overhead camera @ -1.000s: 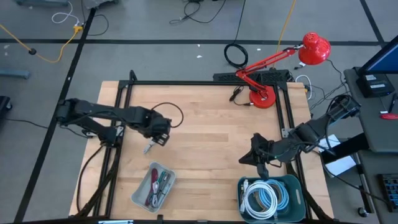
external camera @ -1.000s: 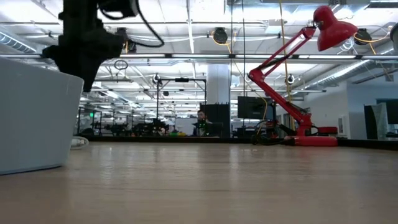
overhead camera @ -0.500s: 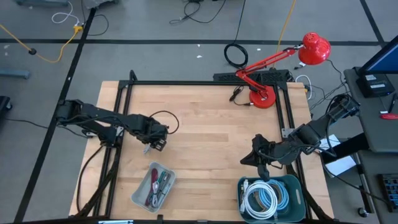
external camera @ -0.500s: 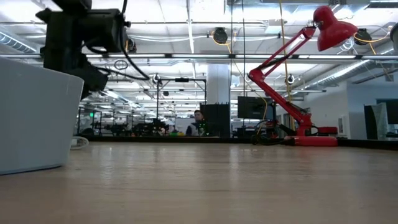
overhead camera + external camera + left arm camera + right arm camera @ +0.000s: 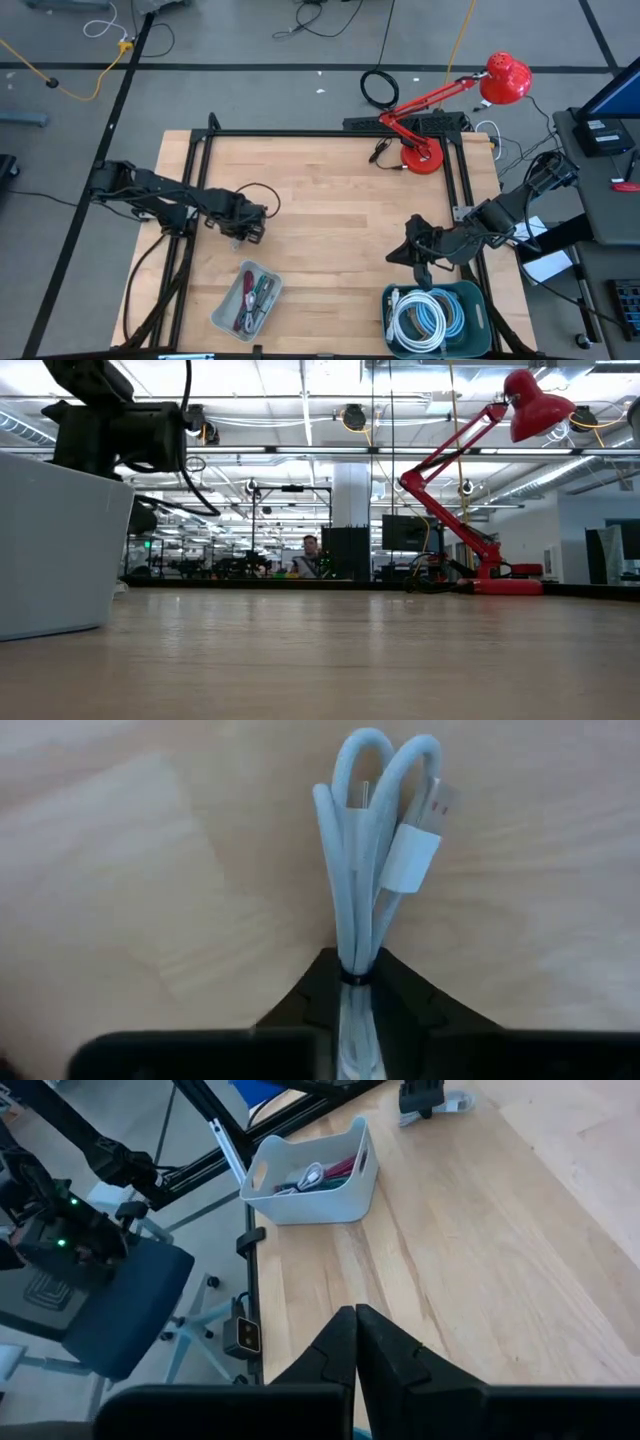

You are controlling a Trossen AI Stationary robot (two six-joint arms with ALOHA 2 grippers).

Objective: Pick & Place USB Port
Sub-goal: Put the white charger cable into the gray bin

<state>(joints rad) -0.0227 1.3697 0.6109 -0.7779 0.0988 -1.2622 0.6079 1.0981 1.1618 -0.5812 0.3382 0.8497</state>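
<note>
The white USB cable (image 5: 372,850), a smooth rubbery cord folded into tight loops with a boxy plug at one end, lies on the pale wood-grain table (image 5: 340,200) left of centre in the high view. The left gripper (image 5: 357,982) has its dark fingers pinched on the bundle's lower end. The right gripper (image 5: 356,1330), fingers pressed together and empty, waits at lower right above the teal bin (image 5: 474,297) of coiled cables. A grey tray (image 5: 225,311) sits at lower left.
</note>
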